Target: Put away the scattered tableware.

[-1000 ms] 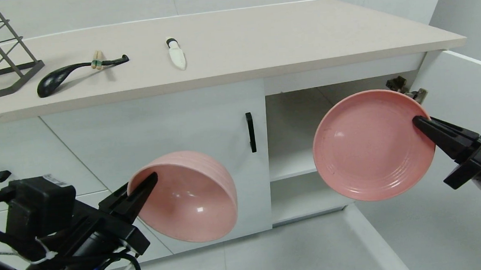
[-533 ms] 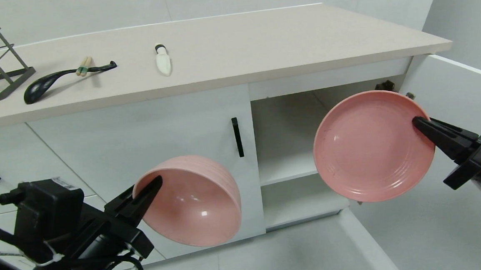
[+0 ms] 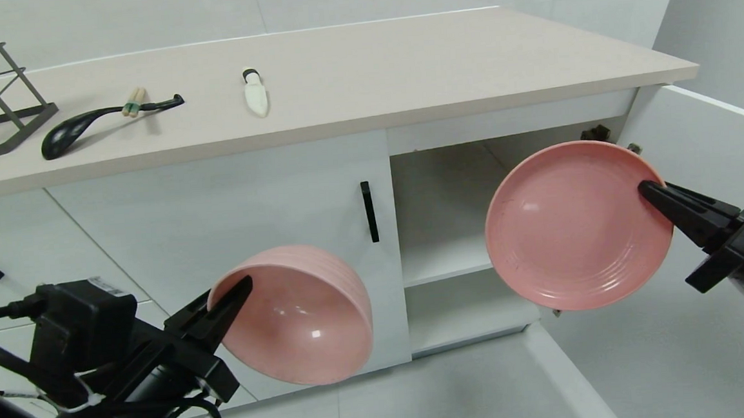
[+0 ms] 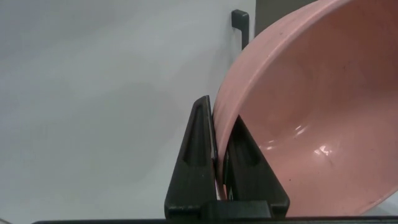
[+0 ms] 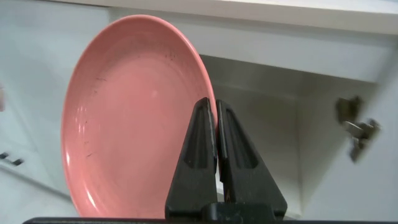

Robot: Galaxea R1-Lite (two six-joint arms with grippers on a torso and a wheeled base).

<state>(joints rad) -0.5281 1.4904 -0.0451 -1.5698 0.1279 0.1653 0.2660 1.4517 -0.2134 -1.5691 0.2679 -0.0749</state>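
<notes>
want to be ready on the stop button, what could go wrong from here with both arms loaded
1. The right end effector pinches the pink plate only at its rim, nearly on edge; it may pivot or slip out.
2. The plate looks wide against the open compartment; it could clip the shelf or the hinge.
3. The left end effector holds the pink bowl by its rim near the closed door; a swing might knock its handle.

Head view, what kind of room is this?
Most likely a kitchen: a long countertop carrying a black spoon and a wire rack, a white cabinet open below, and a pink plate and pink bowl held before it.
</notes>
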